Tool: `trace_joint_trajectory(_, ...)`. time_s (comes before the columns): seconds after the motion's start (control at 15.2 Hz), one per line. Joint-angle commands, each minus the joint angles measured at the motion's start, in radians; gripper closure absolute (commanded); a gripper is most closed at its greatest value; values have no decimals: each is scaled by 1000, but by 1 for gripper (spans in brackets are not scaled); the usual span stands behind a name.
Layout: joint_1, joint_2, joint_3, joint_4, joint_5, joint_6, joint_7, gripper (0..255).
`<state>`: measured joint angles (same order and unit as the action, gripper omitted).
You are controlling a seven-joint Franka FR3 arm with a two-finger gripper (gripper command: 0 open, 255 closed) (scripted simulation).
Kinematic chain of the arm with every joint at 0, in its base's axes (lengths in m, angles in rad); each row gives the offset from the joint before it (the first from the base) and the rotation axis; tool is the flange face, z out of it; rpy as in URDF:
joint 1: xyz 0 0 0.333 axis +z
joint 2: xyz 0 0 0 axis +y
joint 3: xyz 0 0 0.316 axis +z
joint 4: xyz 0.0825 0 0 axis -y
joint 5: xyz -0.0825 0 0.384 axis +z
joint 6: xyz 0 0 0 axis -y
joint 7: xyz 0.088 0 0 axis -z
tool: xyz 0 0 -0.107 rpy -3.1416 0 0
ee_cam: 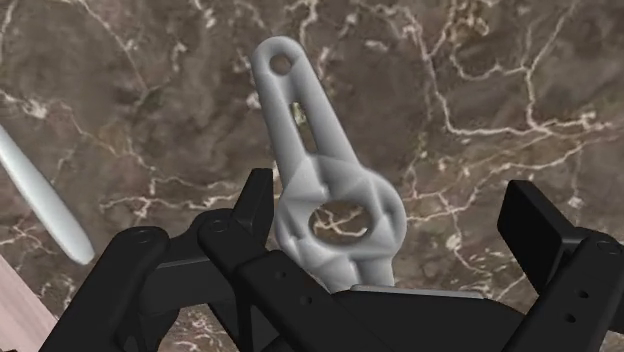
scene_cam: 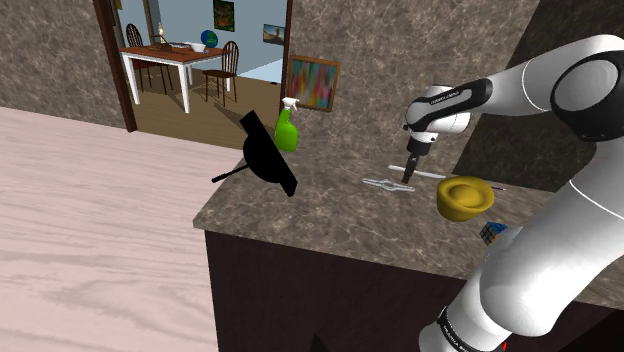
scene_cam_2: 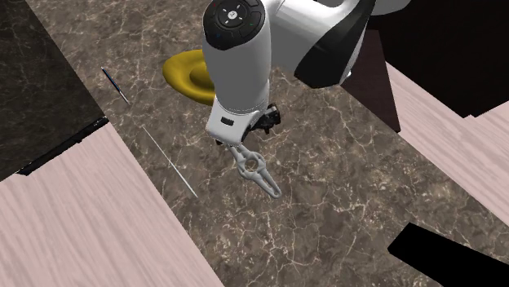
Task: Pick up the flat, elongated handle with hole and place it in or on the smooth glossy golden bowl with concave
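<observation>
My gripper (ee_cam: 392, 203), jaws wide, straddles the grey ringed handle (ee_cam: 308, 150) lying flat on the marble counter (scene_cam: 300, 215) right of centre in the shoulder view, left of the golden bowl (scene_cam: 465, 197); closing off-centre, I judge, could twist it out of grasp.

Wrist view: flat grey elongated handle with ring and end hole (ee_cam: 300, 120), its near end hidden behind the black hand (ee_cam: 390, 200). Slim pale rod (ee_cam: 40, 200) cut off by the frame edge. Second exterior view: glossy yellow bowl (scene_cam_2: 181, 72) partly hidden behind the white arm (scene_cam_2: 241, 73). Shoulder view: small multicoloured cube (scene_cam: 491, 232) on the bench, faces too small to read.
</observation>
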<state>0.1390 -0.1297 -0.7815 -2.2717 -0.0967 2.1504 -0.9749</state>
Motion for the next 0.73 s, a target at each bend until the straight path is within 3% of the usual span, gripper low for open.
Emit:
trace_joint_trajectory(0.0, 15, 116, -39, 53, 95, 36, -125, 0)
trace_joint_trajectory(0.07, 11, 157, -43, 72, 132, 45, -169, 0)
trace_joint_trajectory(0.66, -6, 237, -29, 29, 212, 140, -226, 0)
